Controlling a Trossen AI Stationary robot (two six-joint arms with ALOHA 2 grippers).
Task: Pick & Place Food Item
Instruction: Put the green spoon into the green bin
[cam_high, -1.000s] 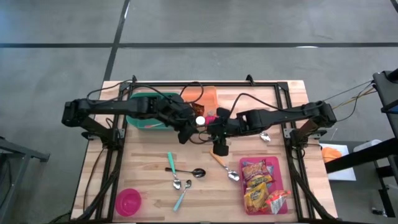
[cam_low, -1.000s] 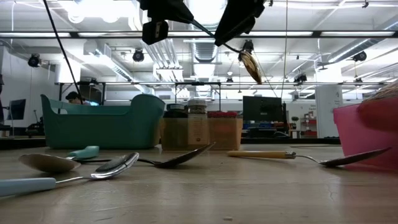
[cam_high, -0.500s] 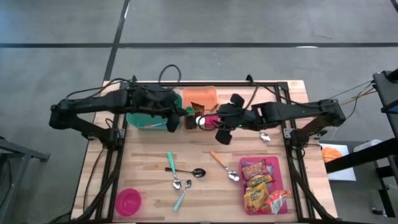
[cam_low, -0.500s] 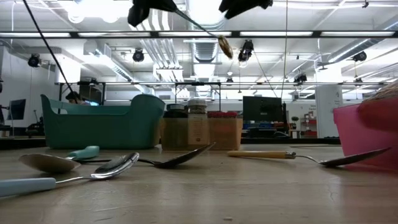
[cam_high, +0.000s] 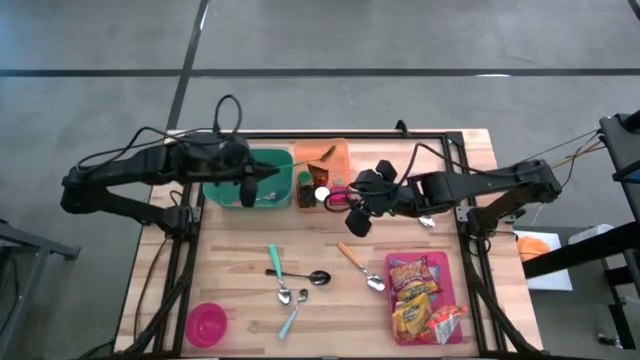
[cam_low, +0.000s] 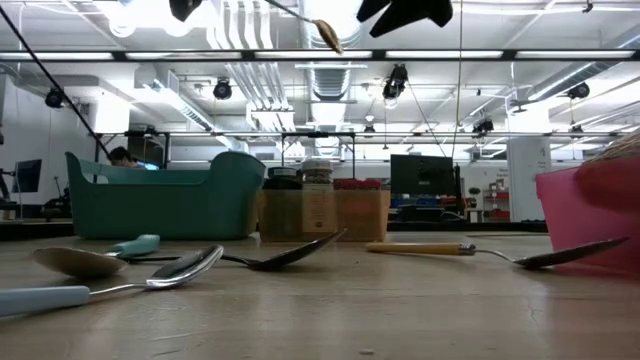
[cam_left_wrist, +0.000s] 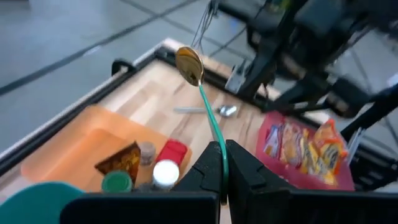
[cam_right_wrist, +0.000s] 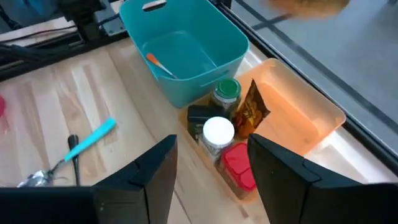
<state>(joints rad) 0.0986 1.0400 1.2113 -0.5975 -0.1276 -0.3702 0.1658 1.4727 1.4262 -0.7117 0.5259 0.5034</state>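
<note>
My left gripper (cam_left_wrist: 222, 163) is clamped on the green handle of a spoon (cam_left_wrist: 189, 64), held in the air over the teal bin (cam_high: 262, 176), bowl pointing toward the orange tray (cam_high: 333, 155). My right gripper (cam_right_wrist: 212, 171) hangs with its fingers (cam_right_wrist: 158, 169) parted and empty above the jars (cam_right_wrist: 218, 134) at the tray's near end. The snack packets (cam_high: 420, 297) lie in the pink tray (cam_high: 448, 268) at the table's front right, well apart from both grippers.
</note>
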